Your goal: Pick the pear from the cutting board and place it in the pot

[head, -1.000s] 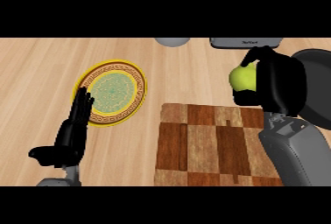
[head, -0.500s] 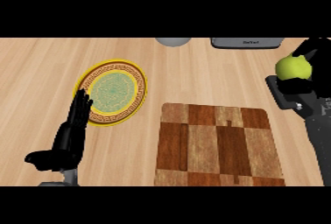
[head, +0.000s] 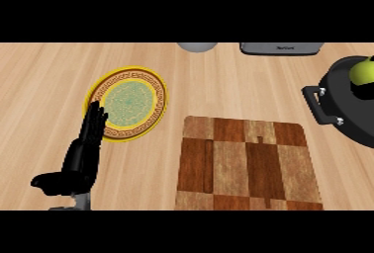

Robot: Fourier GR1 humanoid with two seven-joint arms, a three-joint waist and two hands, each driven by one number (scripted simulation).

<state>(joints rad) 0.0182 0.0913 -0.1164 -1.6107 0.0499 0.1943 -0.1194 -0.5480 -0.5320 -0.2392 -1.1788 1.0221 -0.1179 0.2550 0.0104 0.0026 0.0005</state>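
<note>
The yellow-green pear (head: 363, 72) shows at the right edge, inside the outline of the black pot (head: 337, 101), whose handle points left. Dark shapes lie under the pear, and I cannot tell my right hand apart from the pot's black there. No grey right forearm shows. The brown checkered cutting board (head: 248, 163) lies bare at the lower middle. At the lower left my left hand (head: 82, 157) rests open, fingers up, its tips over the near rim of a plate.
A yellow-rimmed green patterned plate (head: 130, 101) lies left of the board. At the counter's far edge stand a grey round object (head: 197, 46) and a grey appliance (head: 281, 48). Wooden counter runs between plate, board and pot.
The pear has moved right and now sits over the pot at the right edge. The right forearm has left the view, uncovering the pot. The left hand has stayed put.
</note>
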